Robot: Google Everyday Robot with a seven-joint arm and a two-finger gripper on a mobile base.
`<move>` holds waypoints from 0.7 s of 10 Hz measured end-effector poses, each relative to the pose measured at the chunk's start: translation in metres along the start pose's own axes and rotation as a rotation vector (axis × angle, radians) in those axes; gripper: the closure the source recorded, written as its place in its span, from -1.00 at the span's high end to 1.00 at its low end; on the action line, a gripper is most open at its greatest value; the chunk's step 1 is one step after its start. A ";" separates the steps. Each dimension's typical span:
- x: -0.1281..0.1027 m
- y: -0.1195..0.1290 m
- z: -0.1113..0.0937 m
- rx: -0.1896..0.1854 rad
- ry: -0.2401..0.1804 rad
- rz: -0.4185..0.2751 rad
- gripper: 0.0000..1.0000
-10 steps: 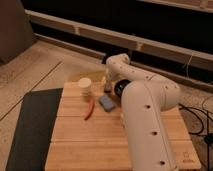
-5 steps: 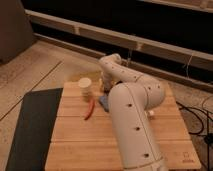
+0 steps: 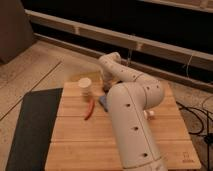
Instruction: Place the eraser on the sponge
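My white arm point(image 3: 132, 117) rises from the front of the wooden table point(image 3: 70, 137) and bends back down at the far side. The gripper point(image 3: 105, 86) sits at the end of the arm, low over the boards just right of the cream cylinder point(image 3: 85, 86). Only a corner of the blue-grey sponge point(image 3: 102, 103) shows at the arm's left edge, just in front of the gripper. The eraser is hidden.
A thin red chili-shaped piece point(image 3: 89, 109) lies left of the sponge. A small white object point(image 3: 150, 115) peeks out to the right of the arm. A dark mat point(image 3: 32, 125) lies on the floor along the table's left edge. Cables point(image 3: 197, 117) trail at the right.
The arm has swung left since a second ago, covering the dark bowl and most of the sponge. The wrist now sits closer to the cream cylinder.
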 end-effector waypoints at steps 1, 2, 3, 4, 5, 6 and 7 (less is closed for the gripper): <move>-0.007 0.004 -0.014 -0.001 -0.027 -0.009 -1.00; -0.010 0.009 -0.025 -0.002 -0.048 -0.020 -1.00; -0.009 0.018 -0.040 -0.003 -0.068 -0.034 -1.00; -0.005 0.024 -0.048 -0.006 -0.073 -0.037 -1.00; 0.002 0.031 -0.052 -0.010 -0.073 -0.038 -1.00; 0.014 0.042 -0.059 -0.012 -0.071 -0.037 -1.00; 0.028 0.050 -0.063 -0.013 -0.069 -0.035 -1.00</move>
